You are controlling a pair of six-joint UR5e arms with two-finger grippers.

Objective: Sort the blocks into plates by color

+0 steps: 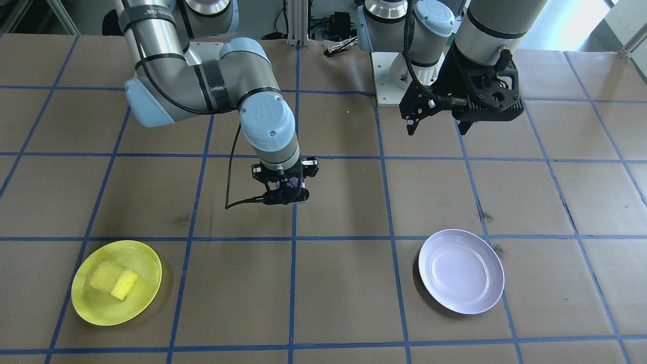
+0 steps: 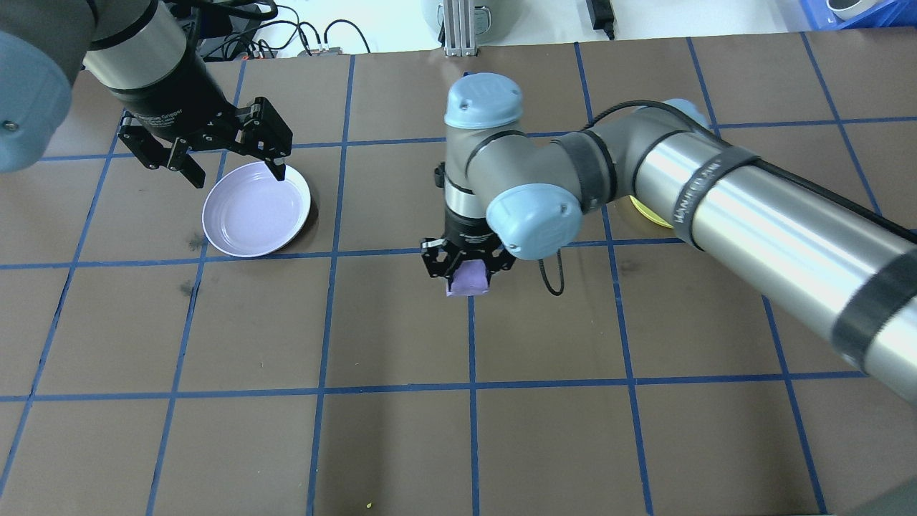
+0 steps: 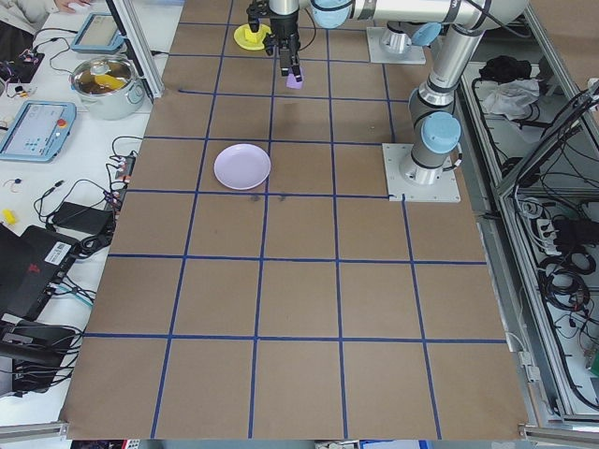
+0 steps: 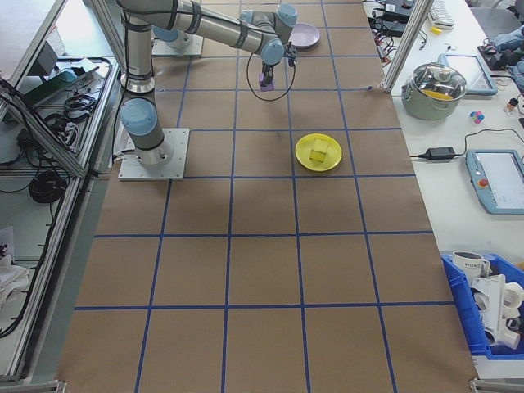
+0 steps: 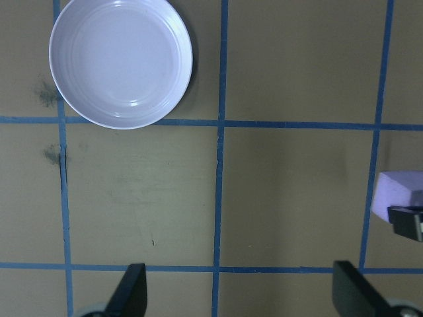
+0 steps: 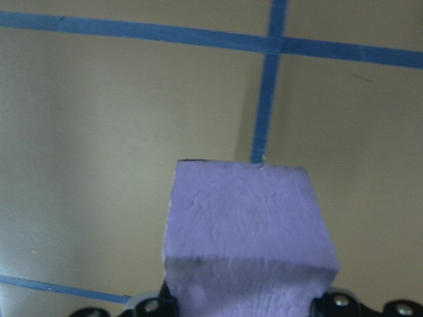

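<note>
Between the fingers of your right gripper (image 2: 467,271) sits the purple block (image 2: 468,279), clamped near its top so that most of the foam hangs below the jaws; the right wrist view shows it filling the lower frame, square to the camera, with table paper and a blue tape crossing beneath it. From these views it is hard to tell whether the block is just clear of the table or resting on it, so make sure it is lifted clear before you travel sideways. Foam gives under pressure, so I judge a gentle, steady carry safer than a quick swing. Your target, the lavender plate (image 2: 256,208), lies well apart toward the robot's left, bare inside. Note that your left gripper (image 2: 228,159) is held high on the robot's side of that plate with its fingers spread wide and nothing in them; I would draw it aside first, or approach from the far side, so the two arms do not meet. Bring the block over the plate's middle, lower until it is just above the floor of the plate, then release. Farthest off, the yellow plate (image 1: 116,282) already holds the yellow block (image 1: 113,279), so that half looks done.
</note>
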